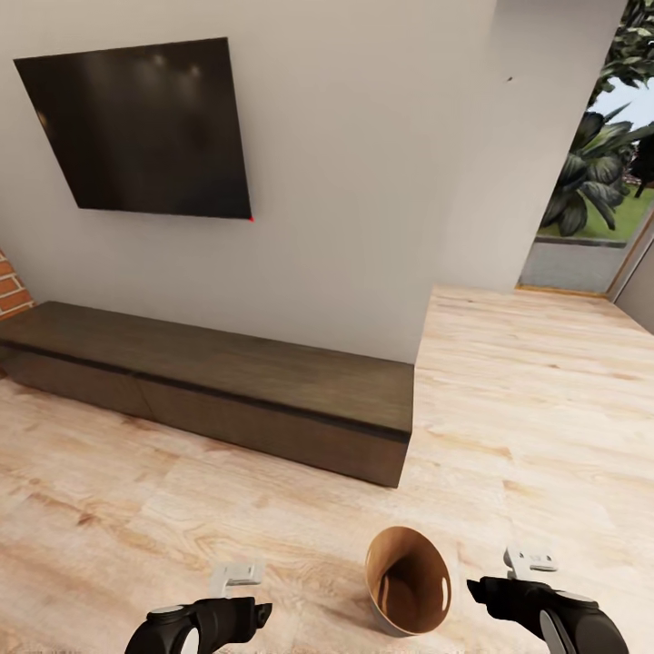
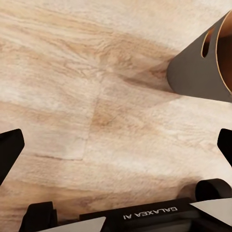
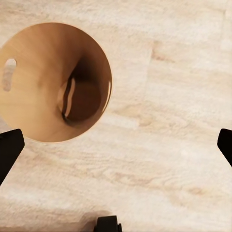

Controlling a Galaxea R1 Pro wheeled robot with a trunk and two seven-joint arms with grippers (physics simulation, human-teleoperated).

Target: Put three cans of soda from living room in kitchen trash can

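Observation:
The tash can (image 1: 389,556), a round dark grey bin with a copper-coloured inside, stands on the light wood floor between my two arms, close in front of me. My left gripper (image 1: 238,578) hangs open just left of it; the left wrist view has the bin's dark outer wall (image 2: 198,72) off to one side, with bare floor between the spread fingers of the left gripper (image 2: 116,147). My right gripper (image 1: 530,563) is open to the bin's right. The right wrist view looks down into the bin (image 3: 38,72), beside the empty right gripper (image 3: 116,145). The cans of soda are out of view.
A long, low dark wood cabinet (image 1: 227,381) runs along the white wall ahead, under a black wall-mounted TV (image 1: 145,127). Red brick (image 1: 9,286) shows at the far left. A glass door (image 1: 590,182) with plants outside lies beyond open plank floor (image 1: 536,391) at the right.

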